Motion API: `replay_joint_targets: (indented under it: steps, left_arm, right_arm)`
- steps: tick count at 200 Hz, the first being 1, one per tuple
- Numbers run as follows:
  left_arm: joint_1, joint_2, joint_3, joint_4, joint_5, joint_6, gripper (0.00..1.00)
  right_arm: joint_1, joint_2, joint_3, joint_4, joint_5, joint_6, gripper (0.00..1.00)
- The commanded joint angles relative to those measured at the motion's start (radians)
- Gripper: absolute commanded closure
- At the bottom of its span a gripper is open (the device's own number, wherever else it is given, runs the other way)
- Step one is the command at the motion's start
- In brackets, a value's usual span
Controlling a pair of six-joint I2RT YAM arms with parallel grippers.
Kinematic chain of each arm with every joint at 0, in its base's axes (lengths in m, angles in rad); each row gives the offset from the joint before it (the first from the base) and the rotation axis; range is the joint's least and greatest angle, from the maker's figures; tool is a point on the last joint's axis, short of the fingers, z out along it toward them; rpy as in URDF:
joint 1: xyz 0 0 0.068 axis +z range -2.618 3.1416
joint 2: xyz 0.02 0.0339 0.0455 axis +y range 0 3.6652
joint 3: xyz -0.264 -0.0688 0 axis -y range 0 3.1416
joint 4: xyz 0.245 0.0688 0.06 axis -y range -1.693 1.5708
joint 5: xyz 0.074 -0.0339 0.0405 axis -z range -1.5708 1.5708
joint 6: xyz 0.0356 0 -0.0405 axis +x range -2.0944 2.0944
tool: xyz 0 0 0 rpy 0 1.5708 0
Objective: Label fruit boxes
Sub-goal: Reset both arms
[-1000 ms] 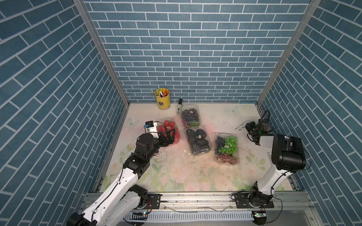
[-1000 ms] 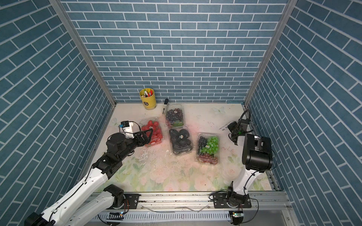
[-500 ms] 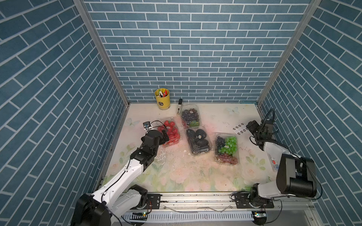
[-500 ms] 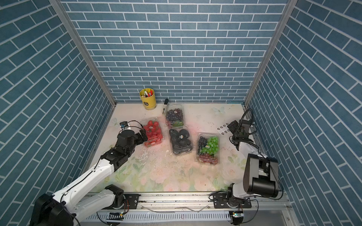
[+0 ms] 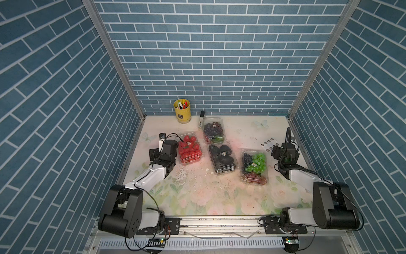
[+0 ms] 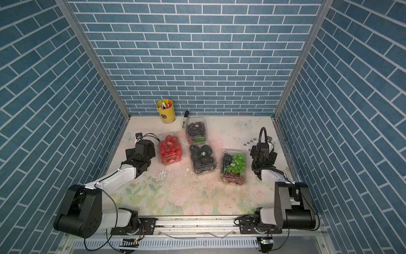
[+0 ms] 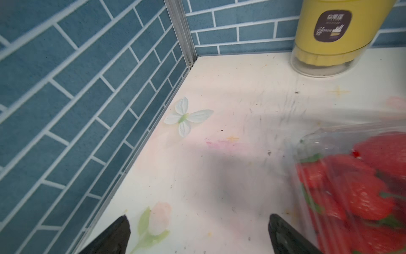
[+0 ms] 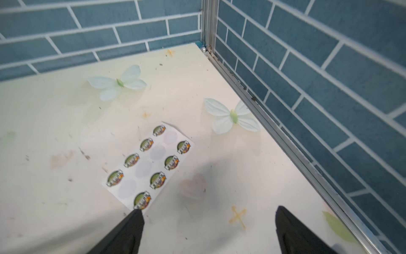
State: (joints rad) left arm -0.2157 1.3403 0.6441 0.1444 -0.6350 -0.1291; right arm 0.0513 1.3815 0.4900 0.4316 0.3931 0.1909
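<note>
Right wrist view: the right gripper (image 8: 208, 210) has its two black fingers (image 8: 123, 233) spread wide with nothing between them. One fingertip sits at the near corner of the sticker sheet (image 8: 149, 167); whether it touches the paper I cannot tell. That sheet lies flat on the table (image 8: 55, 132), with eight printed round stickers along its sides and four bare circles down the middle.

In the left wrist view the left gripper (image 7: 197, 216) is also spread wide and empty over bare table. The strawberry box (image 7: 362, 187) is just beside one finger, and contact cannot be judged.

In a top view, the mixed grape box (image 5: 254, 166) lies nearest the front rail, near the right gripper. Behind it is the black fruit box (image 5: 222, 157) at mid-table, level with the strawberry box on the left arm's side. Farther back is the dark grape box (image 5: 213, 132), just beside the black fruit box. All four lids are shut, each with a small round label. A marker (image 5: 201, 118) lies beside the dark grape box, and the yellow pen cup (image 5: 182, 111) stands by the back wall.
</note>
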Motion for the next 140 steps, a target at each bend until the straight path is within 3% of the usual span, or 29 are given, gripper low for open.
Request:
replay_joint_targets:
  steps: [1, 11, 19, 27, 50, 60, 71, 82, 91, 100, 140]
  left_arm:
    - [0.036, 0.029, -0.104, 0.254, 0.02, 0.12, 0.0]
    - [0.053, 0.058, -0.173, 0.425, 0.045, 0.152, 0.0]
    - [0.058, 0.058, -0.176, 0.434, 0.06, 0.159, 0.0]
    - [0.069, 0.067, -0.214, 0.549, 0.104, 0.191, 0.0]
    - [0.139, 0.115, -0.294, 0.731, 0.246, 0.136, 0.0]
    - [0.148, 0.127, -0.282, 0.713, 0.333, 0.153, 0.0]
    - [0.147, 0.205, -0.309, 0.858, 0.35, 0.18, 0.0]
    - [0.152, 0.17, -0.285, 0.743, 0.348, 0.153, 0.0]
    - [0.15, 0.201, -0.288, 0.808, 0.33, 0.17, 0.0]
    - [0.145, 0.179, -0.275, 0.74, 0.337, 0.165, 0.0]
    - [0.139, 0.187, -0.278, 0.762, 0.342, 0.175, 0.0]
  right_arm:
    - [-0.002, 0.04, -0.072, 0.301, 0.042, -0.122, 0.04]
    - [-0.007, 0.066, -0.11, 0.397, 0.011, -0.12, 0.04]
    - [-0.013, 0.086, -0.133, 0.455, -0.038, -0.118, 0.04]
    - [-0.018, 0.099, -0.151, 0.492, -0.088, -0.135, 0.04]
    - [-0.041, 0.172, -0.209, 0.681, -0.137, -0.131, 0.02]
    - [-0.046, 0.141, -0.216, 0.632, -0.155, -0.118, 0.01]
    - [-0.05, 0.165, -0.216, 0.67, -0.166, -0.126, 0.02]
    - [-0.051, 0.148, -0.197, 0.605, -0.164, -0.115, 0.01]
    - [-0.051, 0.159, -0.182, 0.594, -0.157, -0.122, 0.01]
    - [-0.051, 0.151, -0.16, 0.543, -0.154, -0.114, 0.01]
    - [-0.052, 0.159, -0.119, 0.475, -0.147, -0.113, 0.01]
